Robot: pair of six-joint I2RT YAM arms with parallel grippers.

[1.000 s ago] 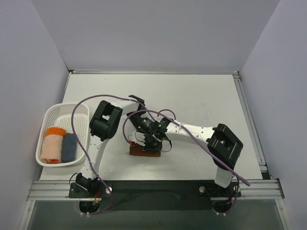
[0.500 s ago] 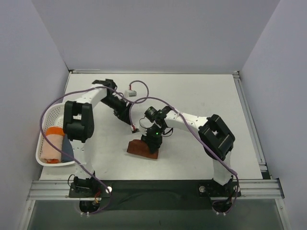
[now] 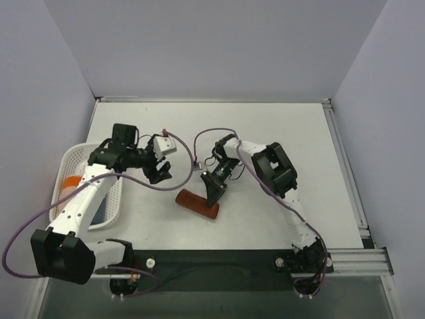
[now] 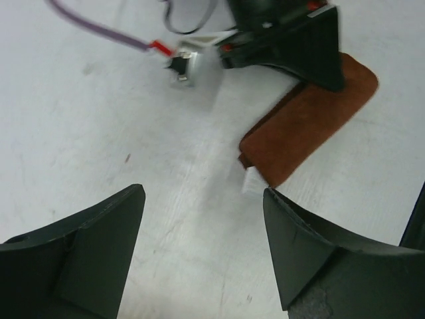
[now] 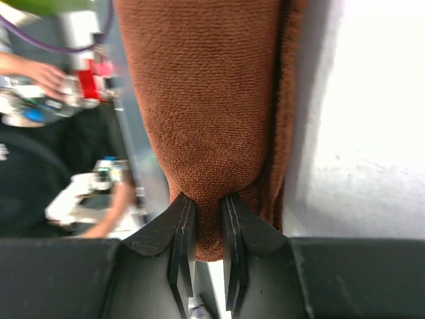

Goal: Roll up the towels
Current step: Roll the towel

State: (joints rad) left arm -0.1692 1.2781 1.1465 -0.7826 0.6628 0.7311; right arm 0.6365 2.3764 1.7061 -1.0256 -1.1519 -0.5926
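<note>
The rust-brown towel (image 3: pixel 196 205) lies as a roll on the table near the front centre. My right gripper (image 3: pixel 214 193) is at its right end, and in the right wrist view it (image 5: pixel 207 212) is shut on the end of the brown roll (image 5: pixel 206 100). My left gripper (image 3: pixel 159 174) is open and empty, up and to the left of the roll. In the left wrist view it (image 4: pixel 204 193) has bare table between its jaws, with the towel (image 4: pixel 309 119) and its white tag (image 4: pixel 252 181) beyond. The peach-orange towel (image 3: pixel 70 181) lies in the basket. The slate-blue towel (image 3: pixel 99 210) is mostly hidden by my left arm.
The white lattice basket (image 3: pixel 74 157) stands at the left edge of the table, under my left arm. Purple cables (image 3: pixel 199 143) loop over the table's middle. Walls close in the back and both sides.
My left arm has swung back and left, its gripper now farther from the roll. My right gripper has stayed at the roll's right end, and the towel looks more tightly rolled.
</note>
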